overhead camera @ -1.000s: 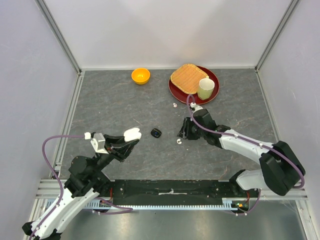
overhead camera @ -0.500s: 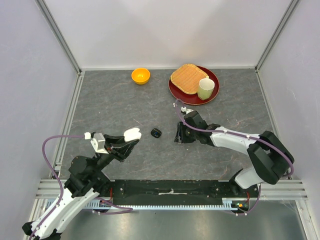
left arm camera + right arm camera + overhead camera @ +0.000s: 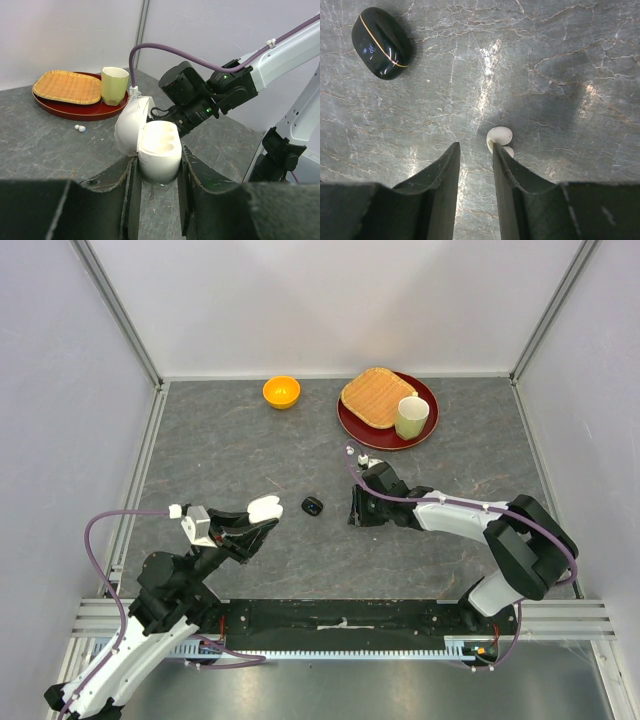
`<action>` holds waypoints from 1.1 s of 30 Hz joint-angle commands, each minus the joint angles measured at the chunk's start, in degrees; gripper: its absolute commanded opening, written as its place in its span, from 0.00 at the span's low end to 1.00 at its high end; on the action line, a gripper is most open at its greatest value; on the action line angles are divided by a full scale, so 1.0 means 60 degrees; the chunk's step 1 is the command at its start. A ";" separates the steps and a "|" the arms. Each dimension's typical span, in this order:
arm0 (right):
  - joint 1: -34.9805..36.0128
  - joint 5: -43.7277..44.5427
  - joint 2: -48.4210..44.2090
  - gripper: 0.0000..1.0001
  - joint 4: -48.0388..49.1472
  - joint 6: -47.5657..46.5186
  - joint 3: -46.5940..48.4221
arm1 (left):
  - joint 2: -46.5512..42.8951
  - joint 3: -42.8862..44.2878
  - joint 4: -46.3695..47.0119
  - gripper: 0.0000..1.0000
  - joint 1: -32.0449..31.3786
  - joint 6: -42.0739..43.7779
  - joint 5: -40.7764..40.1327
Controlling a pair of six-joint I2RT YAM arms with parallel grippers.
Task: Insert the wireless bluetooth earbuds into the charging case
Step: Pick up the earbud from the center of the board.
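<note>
My left gripper is shut on the base of a white charging case, held above the table with its lid open and both sockets bare. The same case appears in the top view. My right gripper points down at the table, jaws open a narrow way with nothing between them. A white earbud lies against the outer tip of its right finger, outside the gap. In the top view the right gripper covers that bud. Another white earbud lies near the red plate.
A shut black case lies between the two grippers. At the back are an orange bowl and a red plate bearing a wicker mat and a pale cup. Grey walls enclose the table.
The right arm has swung left over the white earbud, which no longer shows in the top view, and its jaws have narrowed. The left arm has not moved.
</note>
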 commanded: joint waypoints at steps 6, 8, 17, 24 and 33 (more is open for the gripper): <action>0.0100 0.0968 0.0102 0.37 -0.0311 -0.0382 0.0304 | -0.0642 -0.0058 0.0205 0.02 -0.0013 -0.0240 -0.0065; 0.0100 0.1041 0.0087 0.36 -0.0384 -0.0441 0.0304 | -0.0642 -0.0058 0.0205 0.02 -0.0013 -0.0254 -0.0065; 0.0129 0.1335 0.0058 0.35 -0.0546 -0.0617 0.0436 | -0.0642 -0.0102 0.0234 0.02 -0.0013 -0.0269 -0.0094; 0.0144 0.1686 0.0058 0.34 -0.0839 -0.0953 0.0597 | -0.0642 -0.0131 0.0234 0.02 -0.0013 -0.0328 -0.0108; 0.0159 0.1891 0.0014 0.30 -0.0927 -0.0998 0.0612 | -0.0642 -0.0160 0.0220 0.02 0.0002 -0.0386 -0.0094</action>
